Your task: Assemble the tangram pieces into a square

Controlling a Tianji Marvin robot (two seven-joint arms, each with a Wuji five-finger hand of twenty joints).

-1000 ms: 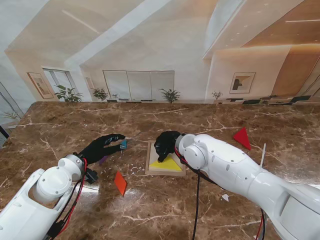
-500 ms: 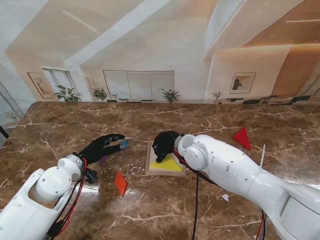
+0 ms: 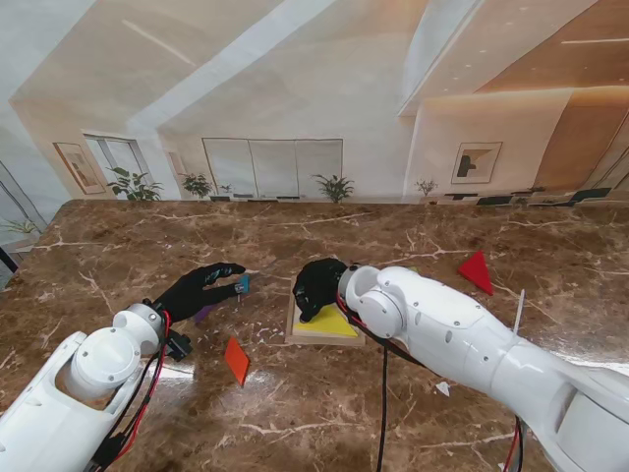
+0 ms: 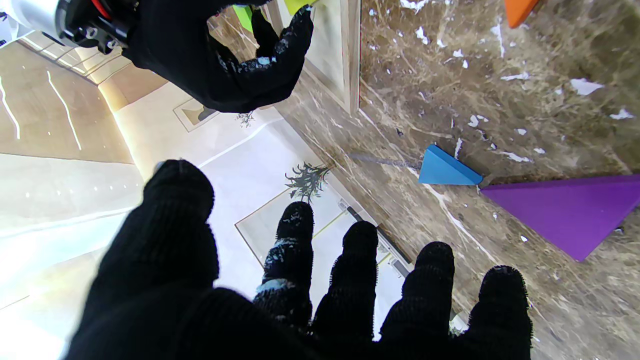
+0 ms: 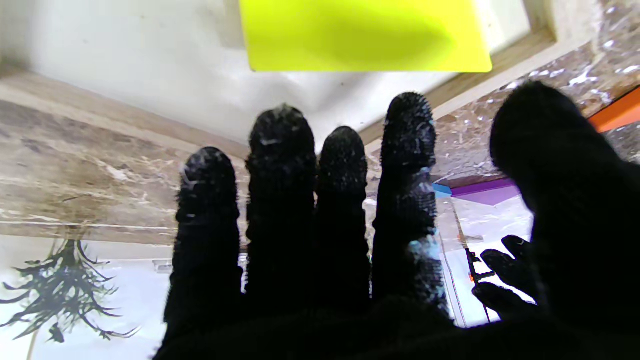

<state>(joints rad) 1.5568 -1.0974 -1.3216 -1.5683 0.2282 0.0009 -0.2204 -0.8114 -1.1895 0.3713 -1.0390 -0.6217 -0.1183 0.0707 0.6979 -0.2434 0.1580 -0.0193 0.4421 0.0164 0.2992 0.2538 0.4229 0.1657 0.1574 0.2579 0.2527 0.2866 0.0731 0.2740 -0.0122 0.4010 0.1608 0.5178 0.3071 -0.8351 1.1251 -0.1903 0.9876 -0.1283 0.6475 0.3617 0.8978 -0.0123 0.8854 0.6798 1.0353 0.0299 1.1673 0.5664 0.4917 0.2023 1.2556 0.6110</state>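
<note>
Stand view shows a shallow wooden tray (image 3: 292,317) lying on the brown marble table (image 3: 413,246), and everything else places itself around that tray. A yellow triangle (image 3: 332,322) rests inside it on the white floor. The right hand (image 3: 316,285) hovers over the tray's far left corner, palm down. From the right wrist view its fingers (image 5: 280,165) are straight, side by side, with the thumb held off to one side; they grip nothing, and the yellow piece (image 5: 365,35) lies beyond the fingertips, apart from them.

To the left of the tray, the left hand (image 3: 200,289) reaches out flat over the table, fingers extended and spread, holding nothing. Its fingertips end just beside a small blue triangle (image 3: 243,285). From the left wrist view that blue triangle (image 4: 446,169) sits corner to corner with a larger purple triangle (image 4: 565,210), both flat on the marble; whether the two actually touch cannot be told. In the stand view the purple piece is mostly hidden under the left hand.

Nearer to me than the tray and to its left lies an orange piece (image 3: 236,360), alone. Well off to the right of the tray and farther from me lies a red triangle (image 3: 477,270).
</note>
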